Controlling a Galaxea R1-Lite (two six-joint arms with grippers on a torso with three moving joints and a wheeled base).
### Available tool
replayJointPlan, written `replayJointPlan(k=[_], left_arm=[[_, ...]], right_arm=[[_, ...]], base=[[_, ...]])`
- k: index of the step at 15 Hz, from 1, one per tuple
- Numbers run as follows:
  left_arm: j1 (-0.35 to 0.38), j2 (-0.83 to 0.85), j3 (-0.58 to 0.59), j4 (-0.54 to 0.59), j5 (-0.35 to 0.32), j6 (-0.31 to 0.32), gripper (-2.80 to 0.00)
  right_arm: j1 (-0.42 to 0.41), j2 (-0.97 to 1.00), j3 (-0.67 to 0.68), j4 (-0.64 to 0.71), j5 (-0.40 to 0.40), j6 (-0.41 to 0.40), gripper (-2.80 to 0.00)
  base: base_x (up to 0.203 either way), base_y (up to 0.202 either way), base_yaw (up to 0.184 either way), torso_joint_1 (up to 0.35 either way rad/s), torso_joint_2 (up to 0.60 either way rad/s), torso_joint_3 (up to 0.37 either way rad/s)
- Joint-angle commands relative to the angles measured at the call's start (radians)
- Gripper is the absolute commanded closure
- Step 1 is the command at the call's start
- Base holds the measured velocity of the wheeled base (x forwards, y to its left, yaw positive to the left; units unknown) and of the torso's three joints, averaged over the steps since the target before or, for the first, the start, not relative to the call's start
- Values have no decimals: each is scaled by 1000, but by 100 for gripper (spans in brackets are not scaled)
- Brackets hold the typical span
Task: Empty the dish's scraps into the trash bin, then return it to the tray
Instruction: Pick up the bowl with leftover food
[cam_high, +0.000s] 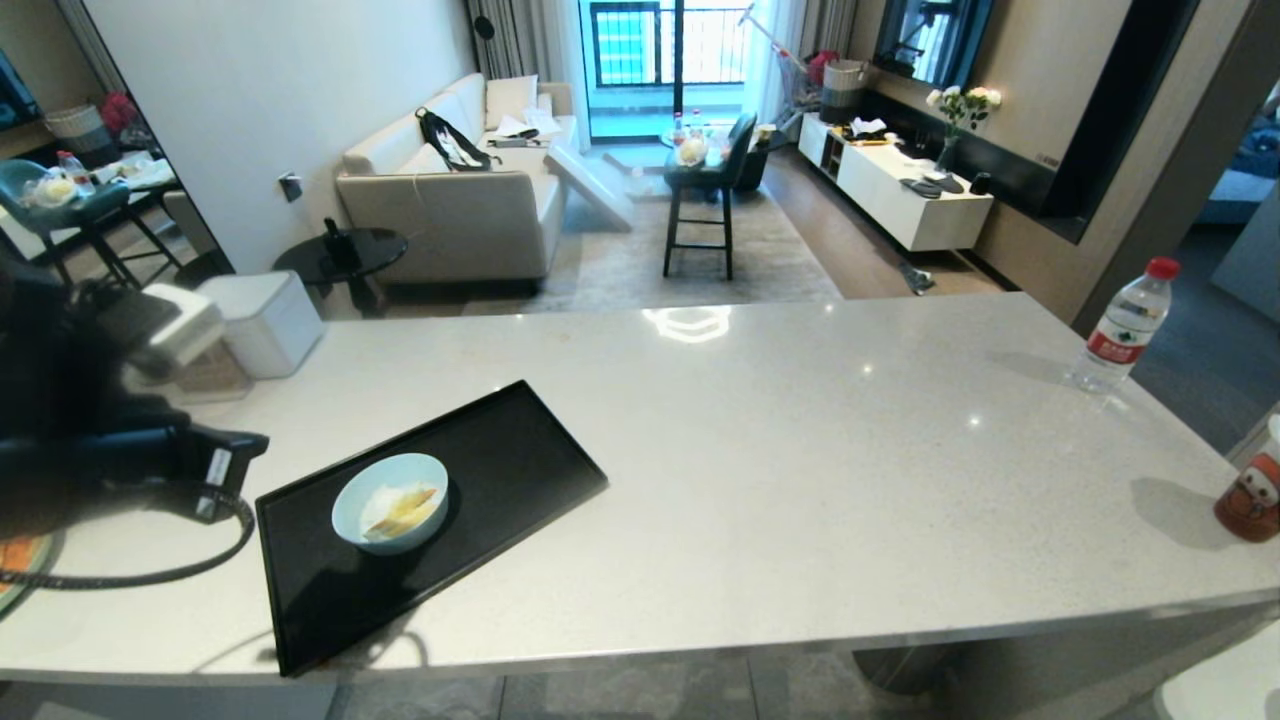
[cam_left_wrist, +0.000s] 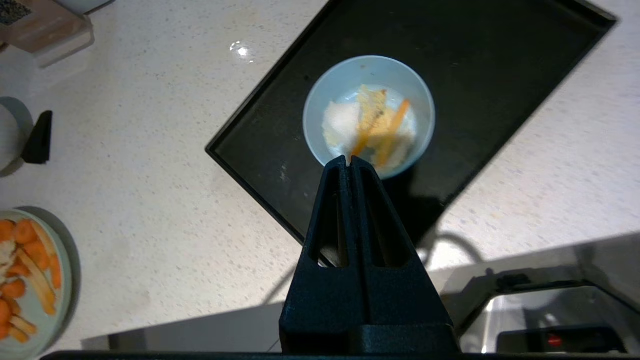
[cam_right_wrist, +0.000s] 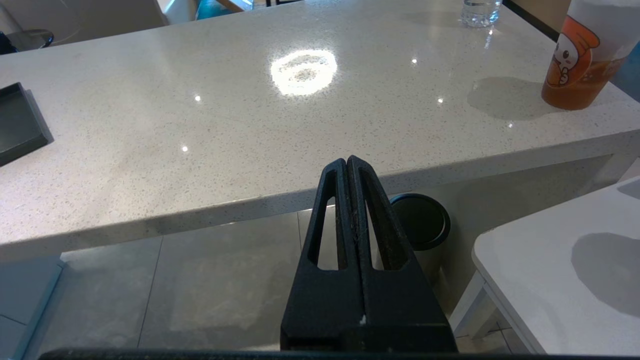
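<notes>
The dish (cam_high: 390, 502), a small pale-blue bowl, stands on the near left part of the black tray (cam_high: 520, 440) on the counter. It holds the scraps (cam_high: 400, 508), yellow and white pieces with orange strips (cam_left_wrist: 372, 125). My left arm (cam_high: 120, 470) reaches in over the counter from the left of the tray. The left gripper (cam_left_wrist: 348, 159) is shut and empty, hovering high over the counter just left of the tray, angled toward the dish. My right gripper (cam_right_wrist: 347, 159) is shut and empty, above and outside the counter's front edge. The trash bin is in view under the counter.
A pale-green plate of carrot pieces (cam_left_wrist: 30, 280) lies left of the tray. A white box (cam_high: 262, 320) sits at the back left, a water bottle (cam_high: 1125, 330) and an orange cartoon cup (cam_high: 1250, 495) at the right. The trash bin, a dark cylinder with a black top (cam_right_wrist: 420, 220), stands under the counter.
</notes>
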Motion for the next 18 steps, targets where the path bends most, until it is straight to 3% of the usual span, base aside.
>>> replayJointPlan(k=[1,5,6,7,18], left_arm=[[8,222,-108,1,40,21,0],[50,359,-191,2,112,27,0],[61,372,-192,2,118,26,-234],[69,380,-188,3,119,28,-280],[85,441,-122,5,102,28,-280]], right_arm=[[0,0,0,0,-1,1,0],[0,0,0,0,-1,1,0],[0,1,0,0,-1,1,0],[0,0,0,0,-1,1,0],[0,0,0,0,-1,1,0]], base=[[0,0,0,0,0,0],[0,0,0,0,0,0],[0,0,0,0,0,0],[0,0,0,0,0,0],[0,0,0,0,0,0]])
